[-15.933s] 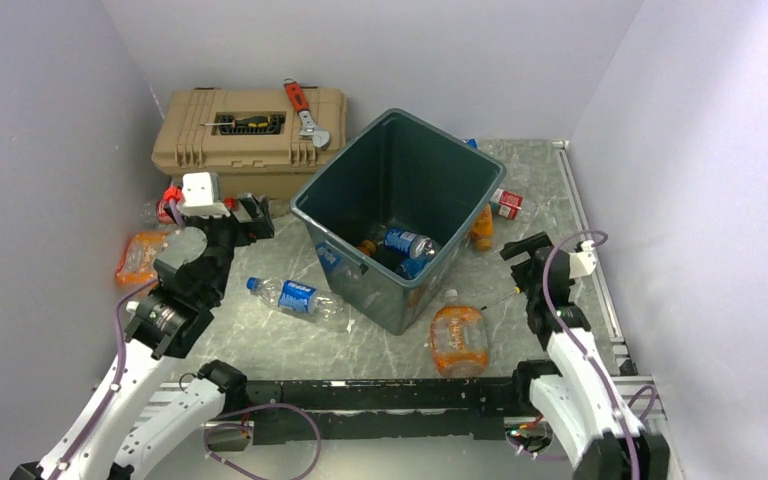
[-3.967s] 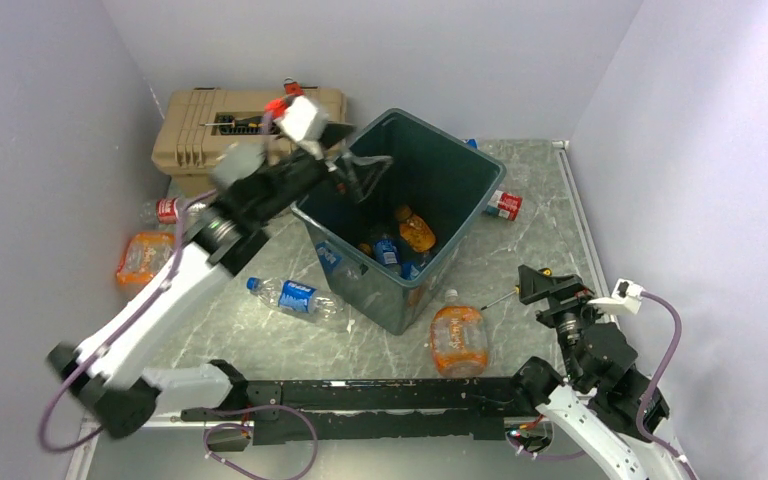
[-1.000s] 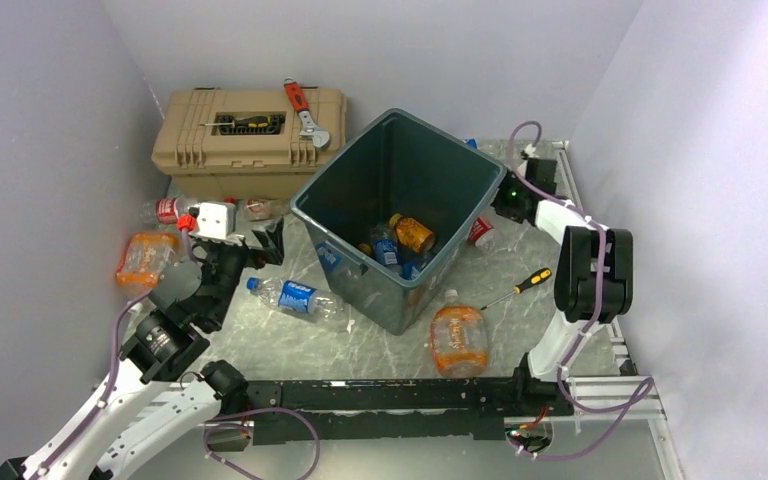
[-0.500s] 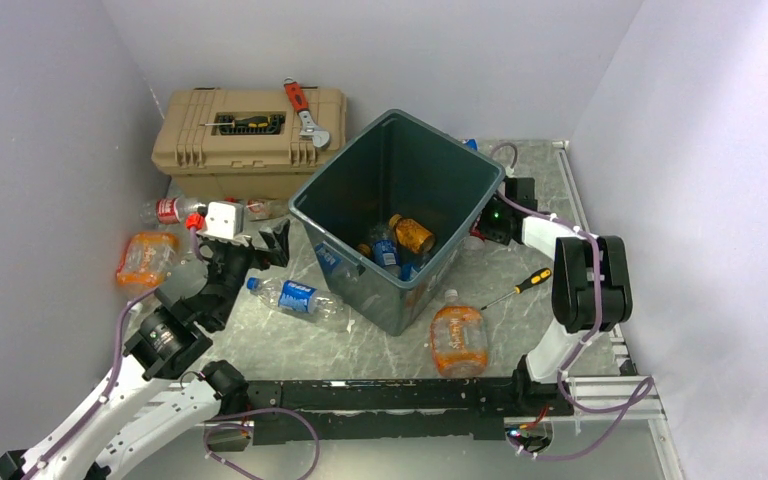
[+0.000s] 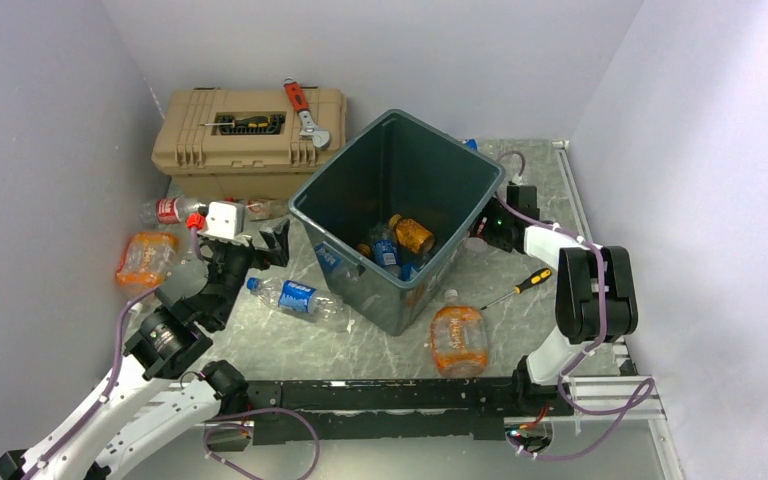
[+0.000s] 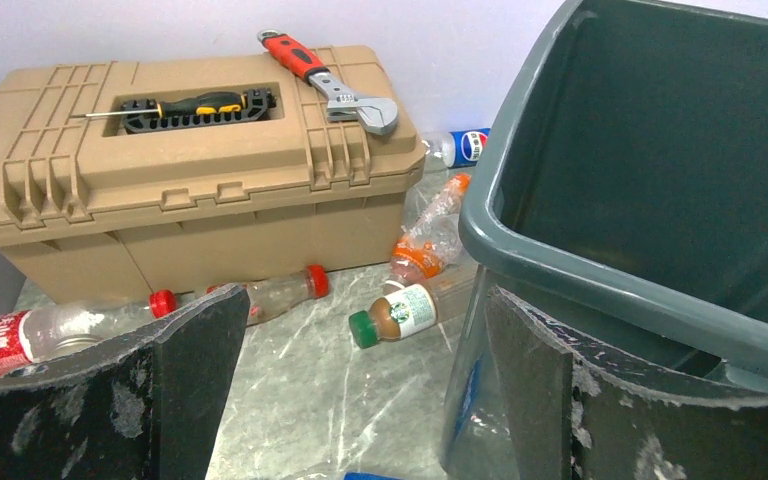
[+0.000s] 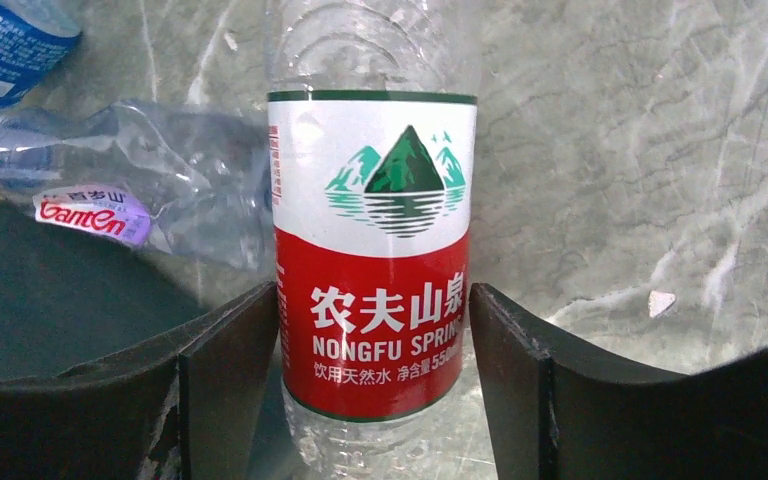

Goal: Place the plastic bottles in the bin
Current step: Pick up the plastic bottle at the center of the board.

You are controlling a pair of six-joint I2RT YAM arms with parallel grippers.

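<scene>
The clear plastic bottle with a red-and-white label (image 7: 372, 250) is seen lying on the grey marbled table (image 7: 640, 150), just beside the right-hand wall of the large dark green-grey plastic bin (image 5: 400, 170). Its long axis is set in line with the reach of the right gripper (image 7: 373, 290). The ribbed shoulder is pointed away from the wrist camera and the base end toward it; the cap is cut off by the frame edge. The label is flanked on both sides by the black fingers (image 7: 220, 370), so the bottle is about to be gripped across its width. A crushed clear bottle (image 7: 150, 200) is laid slantwise to its left, white cap outward. The left gripper (image 6: 367, 293) is held spread wide with nothing between its fingers, near the bin's left corner and facing the tan plastic toolbox (image 6: 190, 190).
</scene>
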